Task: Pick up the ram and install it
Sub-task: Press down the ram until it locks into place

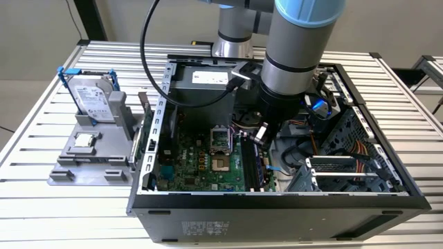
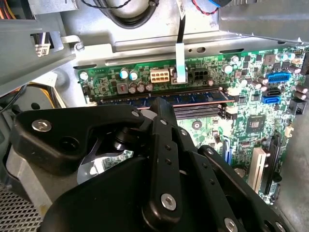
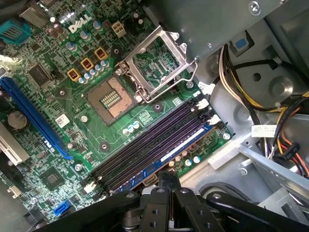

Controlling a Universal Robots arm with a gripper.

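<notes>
The ram (image 3: 179,146) is a bluish stick with a pale label, lying along the outermost of the black motherboard slots (image 3: 145,152); in the second wrist view the ram (image 2: 203,96) runs just past the fingertips. My gripper (image 3: 169,178) hangs inside the open computer case (image 1: 149,155), its black fingers (image 2: 161,108) pressed together right over the middle of the stick. I cannot tell whether the tips touch it. In the exterior view the gripper (image 1: 260,136) is low over the slots (image 1: 250,166).
The processor socket (image 3: 157,63) stands with its metal frame flipped open beside the slots. Cable bundles (image 3: 285,140) and a drive cage (image 1: 346,171) crowd the case at the exterior view's right. Outside, a grey holder (image 1: 90,166) carries a blue-framed hard drive (image 1: 93,98) and a small square chip (image 1: 84,140).
</notes>
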